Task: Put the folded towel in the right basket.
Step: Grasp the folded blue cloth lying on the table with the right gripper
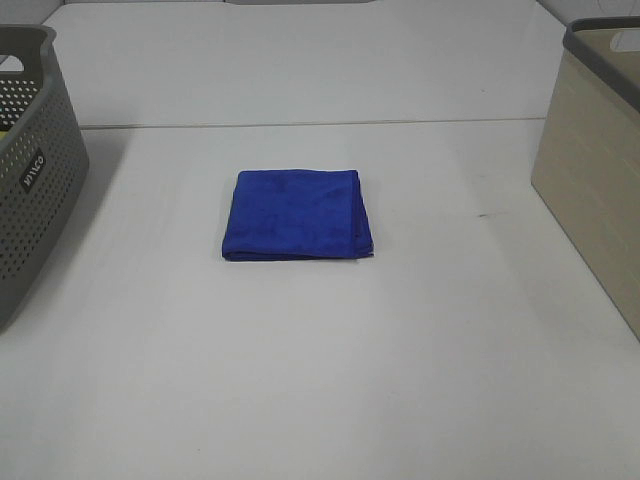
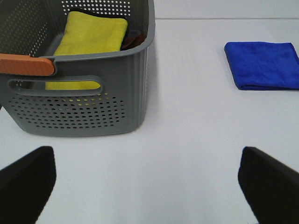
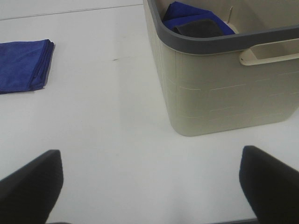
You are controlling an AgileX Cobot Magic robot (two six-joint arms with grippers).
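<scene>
A folded blue towel (image 1: pixel 297 214) lies flat at the middle of the white table; it also shows in the left wrist view (image 2: pixel 262 64) and the right wrist view (image 3: pixel 24 65). The beige right basket (image 1: pixel 596 160) with a grey rim stands at the table's right edge; in the right wrist view (image 3: pixel 224 88) it holds blue and dark cloths. My left gripper (image 2: pixel 149 186) is open and empty, well short of the towel. My right gripper (image 3: pixel 149 184) is open and empty, in front of the right basket. Neither gripper shows in the high view.
A grey perforated basket (image 1: pixel 28 170) stands at the left edge; in the left wrist view (image 2: pixel 79 88) it holds a yellow towel (image 2: pixel 91 39) and has an orange handle piece (image 2: pixel 25 64). The table's back seam (image 1: pixel 320 124) runs across behind the blue towel.
</scene>
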